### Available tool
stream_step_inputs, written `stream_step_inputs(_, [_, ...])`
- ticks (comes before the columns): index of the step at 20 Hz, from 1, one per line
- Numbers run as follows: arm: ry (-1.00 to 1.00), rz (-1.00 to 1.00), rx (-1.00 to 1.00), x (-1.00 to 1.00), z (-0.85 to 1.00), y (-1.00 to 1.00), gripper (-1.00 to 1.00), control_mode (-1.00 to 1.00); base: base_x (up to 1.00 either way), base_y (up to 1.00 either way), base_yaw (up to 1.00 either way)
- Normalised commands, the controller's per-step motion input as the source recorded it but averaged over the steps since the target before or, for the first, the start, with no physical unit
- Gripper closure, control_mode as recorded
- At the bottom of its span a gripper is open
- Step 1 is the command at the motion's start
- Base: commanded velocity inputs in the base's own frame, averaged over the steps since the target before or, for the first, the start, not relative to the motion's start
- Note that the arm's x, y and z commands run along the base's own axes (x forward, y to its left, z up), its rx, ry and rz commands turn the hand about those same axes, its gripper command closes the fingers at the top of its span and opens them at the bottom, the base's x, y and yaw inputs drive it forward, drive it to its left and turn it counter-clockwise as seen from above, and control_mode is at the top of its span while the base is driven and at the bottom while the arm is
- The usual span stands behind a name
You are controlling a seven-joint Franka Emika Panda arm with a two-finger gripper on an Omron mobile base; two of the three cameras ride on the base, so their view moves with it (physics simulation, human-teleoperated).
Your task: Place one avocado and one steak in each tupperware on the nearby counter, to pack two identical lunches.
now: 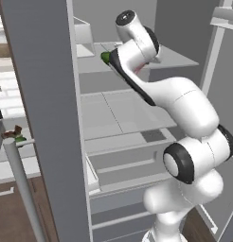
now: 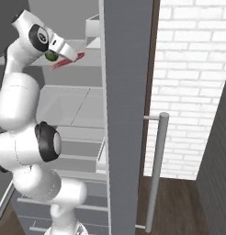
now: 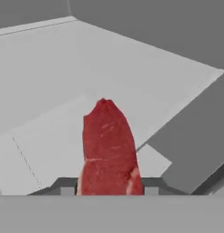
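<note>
My gripper is shut on a red raw steak, which sticks out past the fingertips above a pale fridge shelf. From the sides, the hand is raised inside the open fridge, with the steak hanging from it over the upper shelves. A green avocado shows right beside the hand, at upper-shelf height, and from the other side the avocado is partly covered by the wrist. The pale counter lies far left, past the fridge door. On it a small brown and green shape rests in a grey container.
The open grey fridge door stands close on the left, with its bar handle. In the right base view the door edge and handle stand before a white brick wall. Shelves and drawers sit below the hand.
</note>
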Motion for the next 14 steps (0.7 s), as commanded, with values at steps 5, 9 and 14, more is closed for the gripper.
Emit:
stream_step_inputs(5, [-0.1, -0.04, 0.05, -1.0, 0.01, -0.09, 1.0, -1.0, 0.0, 0.0, 0.0])
stream_step_inputs(9, [-0.06, 0.01, 0.08, -1.0, -0.22, -0.07, 1.0, -1.0, 0.0, 0.0, 0.0])
stream_step_inputs(14, [-0.09, 0.27, 0.08, -1.0, -0.03, -0.03, 1.0, -1.0, 0.0, 0.0, 0.0])
